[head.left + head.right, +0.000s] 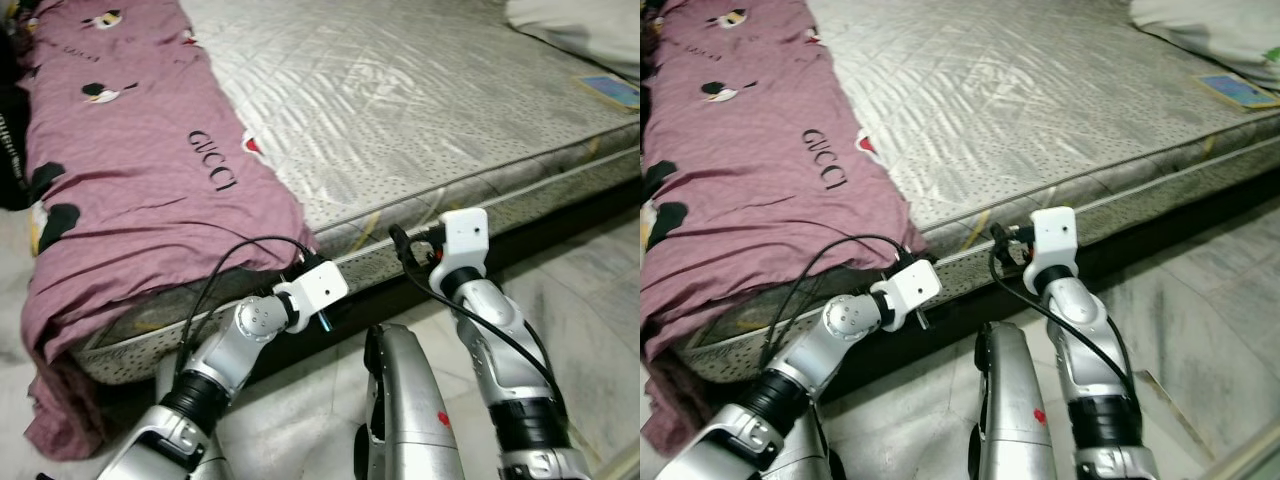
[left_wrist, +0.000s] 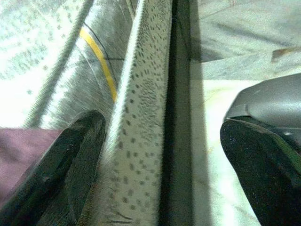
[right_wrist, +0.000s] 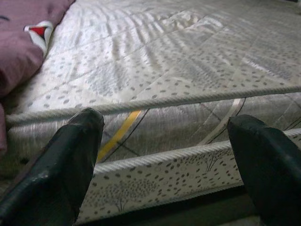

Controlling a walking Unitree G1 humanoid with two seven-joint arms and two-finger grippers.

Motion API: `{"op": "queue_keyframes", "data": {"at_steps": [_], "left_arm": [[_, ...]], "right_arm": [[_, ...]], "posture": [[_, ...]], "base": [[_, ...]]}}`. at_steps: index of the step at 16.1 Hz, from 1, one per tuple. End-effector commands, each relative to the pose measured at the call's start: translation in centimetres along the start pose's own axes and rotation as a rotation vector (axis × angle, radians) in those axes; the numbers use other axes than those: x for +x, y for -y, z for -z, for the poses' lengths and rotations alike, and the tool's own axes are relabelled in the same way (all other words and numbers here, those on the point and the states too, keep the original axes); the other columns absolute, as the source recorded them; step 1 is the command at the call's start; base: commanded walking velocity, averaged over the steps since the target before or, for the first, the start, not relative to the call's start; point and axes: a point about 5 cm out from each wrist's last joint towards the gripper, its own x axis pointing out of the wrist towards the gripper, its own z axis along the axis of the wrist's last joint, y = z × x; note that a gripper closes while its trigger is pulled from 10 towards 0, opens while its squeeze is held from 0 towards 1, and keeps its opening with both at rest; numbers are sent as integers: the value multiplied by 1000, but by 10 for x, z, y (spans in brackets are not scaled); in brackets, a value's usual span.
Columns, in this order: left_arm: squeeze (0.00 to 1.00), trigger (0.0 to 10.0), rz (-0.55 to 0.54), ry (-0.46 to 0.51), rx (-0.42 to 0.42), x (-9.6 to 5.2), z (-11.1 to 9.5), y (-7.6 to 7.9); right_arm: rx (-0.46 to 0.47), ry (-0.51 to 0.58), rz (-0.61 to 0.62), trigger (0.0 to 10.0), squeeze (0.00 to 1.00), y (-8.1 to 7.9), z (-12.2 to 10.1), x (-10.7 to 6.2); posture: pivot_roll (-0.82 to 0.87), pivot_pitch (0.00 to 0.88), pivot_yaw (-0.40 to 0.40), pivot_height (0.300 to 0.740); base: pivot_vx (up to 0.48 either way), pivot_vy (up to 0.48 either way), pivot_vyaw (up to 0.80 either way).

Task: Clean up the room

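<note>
A bare quilted mattress [image 1: 400, 100] lies low on a pale tiled floor [image 1: 590, 300]. A mauve sheet [image 1: 130, 170] with black lettering and small printed birds covers its left part and hangs over the near left corner down to the floor. On the far right of the mattress lie a white pillow [image 1: 580, 25] and, nearer the edge, a small flat blue-and-yellow item [image 1: 610, 90] that looks like a thin book.

Both arms reach forward to the near side of the mattress. The left claw [image 2: 162, 165] is spread wide right at the mattress edge, where the sheet's hanging border ends: one finger [image 2: 66, 165] sits against the speckled side band with the mauve cloth just beside it, while the other finger [image 2: 263, 165] is out over the floor. It pinches nothing; the sheet is beside the claw, not between its fingers.

The right claw [image 3: 164, 160] is also spread, held level with the mattress's corded edge a little to the right of the left one, with the side band showing between its fingers. The sheet's edge lies off to its left, well clear of that claw, and it holds nothing.
</note>
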Motion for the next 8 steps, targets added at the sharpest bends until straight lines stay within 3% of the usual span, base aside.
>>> {"op": "queue_keyframes", "data": {"at_steps": [1,3,5,7,8], "left_arm": [[0,10000,-54,33,75,-2,-12,-14],[0,10000,-192,93,89,-8,-24,-35],[0,10000,-552,183,-3,-25,-36,-80],[0,10000,-715,124,-160,-39,-18,-105],[0,10000,-744,61,-224,-42,-5,-111]], "right_arm": [[-2,11,-1,10000,0,-1,-2,3],[1,16,-3,10000,0,-2,-2,5],[5,22,-5,10000,0,-4,-2,7],[7,26,-3,10000,0,-4,-2,7],[8,26,-1,10000,0,-4,-2,7]], "posture": [[-193,0,-15,426],[-185,0,-13,426],[-183,0,-10,426],[-182,0,-9,426],[-182,0,-10,426]], "base": [[0,0,0],[0,0,0],[0,0,0],[0,0,0],[0,0,0]]}}
